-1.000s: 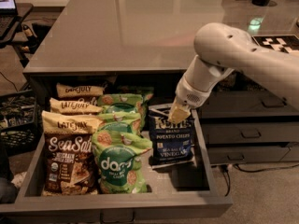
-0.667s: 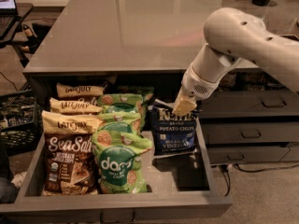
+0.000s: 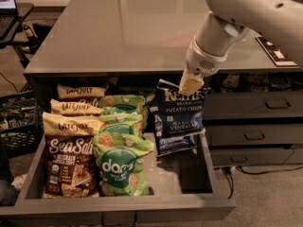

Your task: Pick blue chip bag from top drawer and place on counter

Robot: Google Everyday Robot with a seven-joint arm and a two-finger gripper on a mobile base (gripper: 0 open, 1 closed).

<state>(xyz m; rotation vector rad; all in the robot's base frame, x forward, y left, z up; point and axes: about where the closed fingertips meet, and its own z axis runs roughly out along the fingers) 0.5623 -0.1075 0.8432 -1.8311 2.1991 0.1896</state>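
Top drawer (image 3: 118,207) under blue chip bag (image 3: 180,116), part of top edge hidden in hand (image 3: 191,83)

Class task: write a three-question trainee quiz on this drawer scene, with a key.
1. True or false: the two-finger gripper is shut on the top edge of the dark navy crinkly chip bag.
2. That bag hangs over: A) a sink; B) the open dark-grey top drawer; C) a shelf.
3. Fill in: the green foil bag at the front stands beside a brown bag lettered Sea ____.
Key: 1 true; 2 B; 3 Salt.
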